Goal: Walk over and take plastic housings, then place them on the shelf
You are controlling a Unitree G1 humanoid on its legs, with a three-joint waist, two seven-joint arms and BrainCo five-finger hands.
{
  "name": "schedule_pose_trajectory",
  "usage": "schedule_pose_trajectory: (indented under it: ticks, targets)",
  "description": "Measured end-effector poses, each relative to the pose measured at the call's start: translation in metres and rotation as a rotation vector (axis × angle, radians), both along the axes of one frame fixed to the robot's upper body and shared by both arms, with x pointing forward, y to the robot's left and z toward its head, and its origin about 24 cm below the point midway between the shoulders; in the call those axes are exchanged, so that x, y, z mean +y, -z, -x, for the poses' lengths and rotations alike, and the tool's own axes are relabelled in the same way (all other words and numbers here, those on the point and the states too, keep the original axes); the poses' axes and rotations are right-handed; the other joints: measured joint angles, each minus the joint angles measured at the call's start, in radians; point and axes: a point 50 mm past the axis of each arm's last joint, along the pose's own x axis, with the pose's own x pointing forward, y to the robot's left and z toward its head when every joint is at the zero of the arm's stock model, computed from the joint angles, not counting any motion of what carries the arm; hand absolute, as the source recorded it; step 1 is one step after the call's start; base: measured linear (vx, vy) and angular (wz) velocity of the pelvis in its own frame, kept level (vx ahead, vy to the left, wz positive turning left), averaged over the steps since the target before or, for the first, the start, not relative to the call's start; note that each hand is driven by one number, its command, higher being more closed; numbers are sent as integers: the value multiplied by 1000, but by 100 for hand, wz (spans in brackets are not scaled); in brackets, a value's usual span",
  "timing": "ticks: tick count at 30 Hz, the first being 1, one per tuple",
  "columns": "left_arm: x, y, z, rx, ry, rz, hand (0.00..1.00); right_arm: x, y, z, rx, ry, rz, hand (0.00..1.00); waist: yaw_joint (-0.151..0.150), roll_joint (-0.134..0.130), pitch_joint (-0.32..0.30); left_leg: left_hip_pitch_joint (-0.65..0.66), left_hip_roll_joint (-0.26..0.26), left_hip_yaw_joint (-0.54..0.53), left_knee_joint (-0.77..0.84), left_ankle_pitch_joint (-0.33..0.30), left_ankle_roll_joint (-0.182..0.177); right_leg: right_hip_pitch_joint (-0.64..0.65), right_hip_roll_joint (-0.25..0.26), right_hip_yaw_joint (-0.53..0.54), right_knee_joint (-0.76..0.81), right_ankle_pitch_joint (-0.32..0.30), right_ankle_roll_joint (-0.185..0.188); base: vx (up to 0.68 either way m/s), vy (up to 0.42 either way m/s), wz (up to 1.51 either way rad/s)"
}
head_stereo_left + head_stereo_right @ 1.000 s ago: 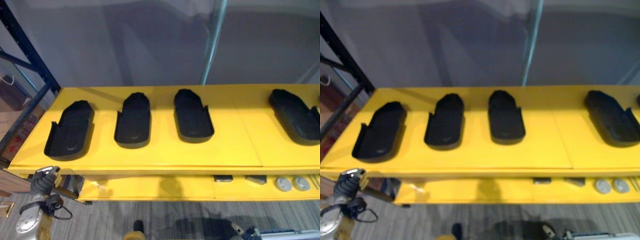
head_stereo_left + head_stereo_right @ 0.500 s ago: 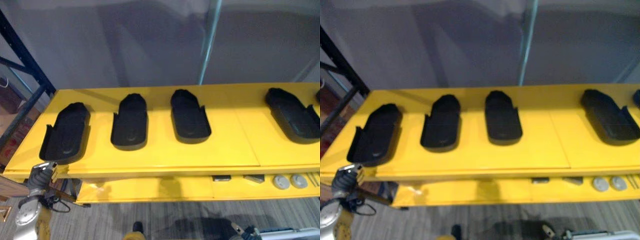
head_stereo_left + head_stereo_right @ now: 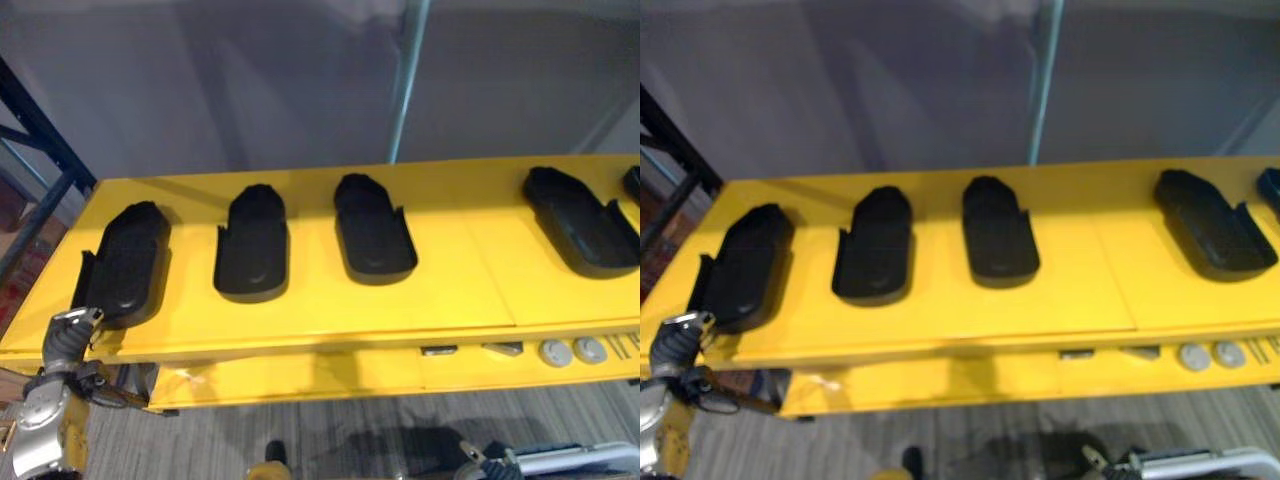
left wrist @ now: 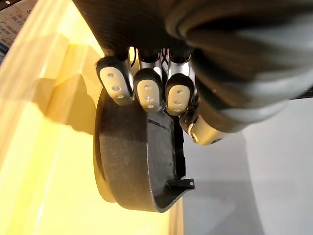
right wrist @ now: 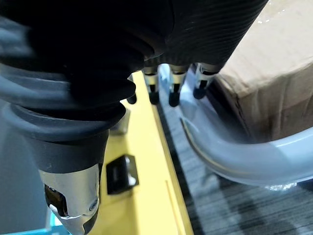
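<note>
Black plastic housings (image 3: pixel 872 245) lie spaced along the yellow shelf (image 3: pixel 1080 290), the left hand (image 3: pixel 676 338) by the leftmost housing (image 3: pixel 740 265)

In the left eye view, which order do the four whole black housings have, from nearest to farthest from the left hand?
1. Leftmost housing, just beyond the left hand, at the shelf's left end.
2. Second housing, left of the middle.
3. Third housing, near the middle.
4. Right housing, far right.
</note>
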Motion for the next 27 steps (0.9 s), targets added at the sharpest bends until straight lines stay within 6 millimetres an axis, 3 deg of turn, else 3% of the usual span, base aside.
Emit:
schedule_pose_trajectory:
  ticks: [5,12,16,27]
  targets:
    - [2,8,-2,37,-13,36,100,-2,-1,-1,-5,-5,7,0,-2,2,2,-4,1,3,0,-4,4,-14,-1,13,11,0,0,-27,9,-5]
    - [10,-9,-16,2,-29,8,100,-4,-5,-10,-26,-32,19,0,-3,-4,29,-35,3,6,0,-4,3,-48,-1,15,22,2,-2,0,0,0]
    - [11,-14,-24,-21,-41,10,100,-3,-5,-13,-33,-39,21,0,-2,1,40,-37,6,12,1,-2,9,-58,3,17,25,23,-28,16,16,-4]
    - [15,-31,-40,-43,-53,-2,100,0,-6,-23,-53,-57,18,0,3,10,46,-48,5,35,6,1,12,-115,-11,20,78,52,-8,12,21,-5]
